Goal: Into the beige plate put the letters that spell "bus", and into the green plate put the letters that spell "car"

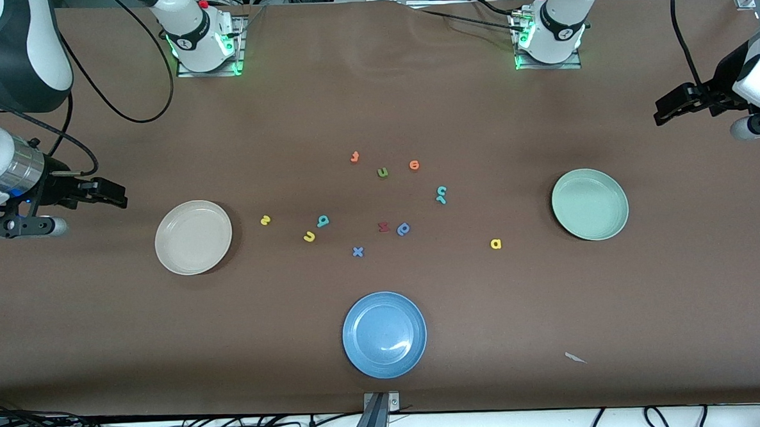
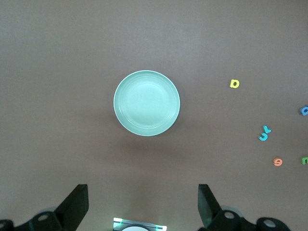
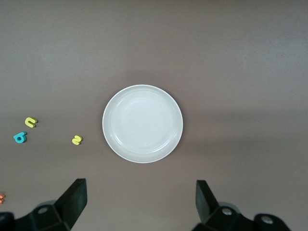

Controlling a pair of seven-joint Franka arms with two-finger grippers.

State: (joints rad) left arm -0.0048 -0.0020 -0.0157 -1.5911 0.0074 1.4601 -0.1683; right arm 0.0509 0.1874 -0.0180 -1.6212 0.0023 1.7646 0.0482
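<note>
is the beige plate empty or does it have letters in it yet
Empty. The beige plate shows only its bare surface in the front and right wrist views; the yellow s lies on the table beside it.

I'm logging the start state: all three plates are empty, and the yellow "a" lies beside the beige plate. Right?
Not quite. The yellow "a" lies near the green plate, toward the left arm's end, not beside the beige plate. All three plates, the blue plate included, are empty. The front view shows it.
</note>
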